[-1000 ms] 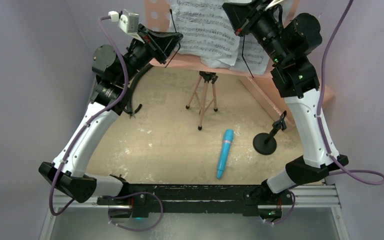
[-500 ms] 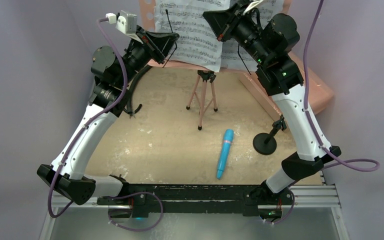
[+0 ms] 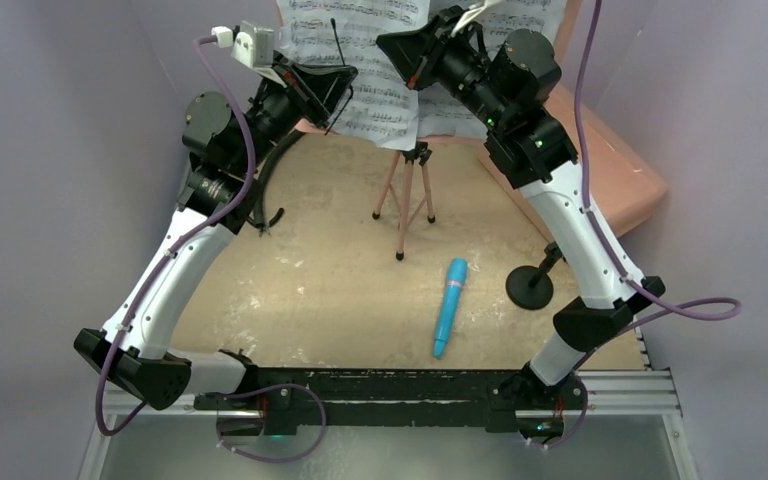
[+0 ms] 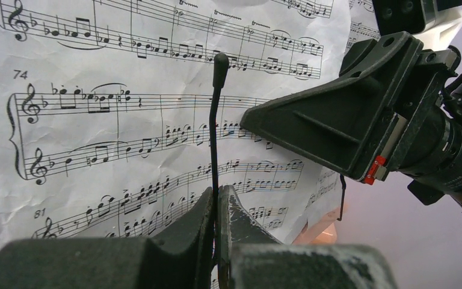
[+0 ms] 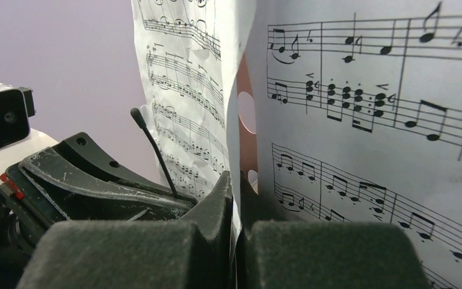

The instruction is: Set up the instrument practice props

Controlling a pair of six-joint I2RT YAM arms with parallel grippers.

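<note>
Top external view: a curved black hose [image 3: 265, 185] lies at the tabletop's [image 3: 330, 270] far left. The left gripper [image 3: 340, 90] is clenched on a thin black wire clip [image 4: 215, 138] that stands upright in front of the left page [image 3: 360, 50] of sheet music. Both pages rest on the pink music stand [image 3: 407, 190], whose tripod legs stand mid-tabletop. The right gripper [image 3: 398, 55] is clamped on the inner edge of the left page [image 3: 535, 15], where the two sheets meet. A blue microphone [image 3: 449, 306] lies flat nearer the arms, with a black round-base mic stand [image 3: 532, 285] just right of it, apart. A pink box [image 3: 615, 165] sits far right.
</note>
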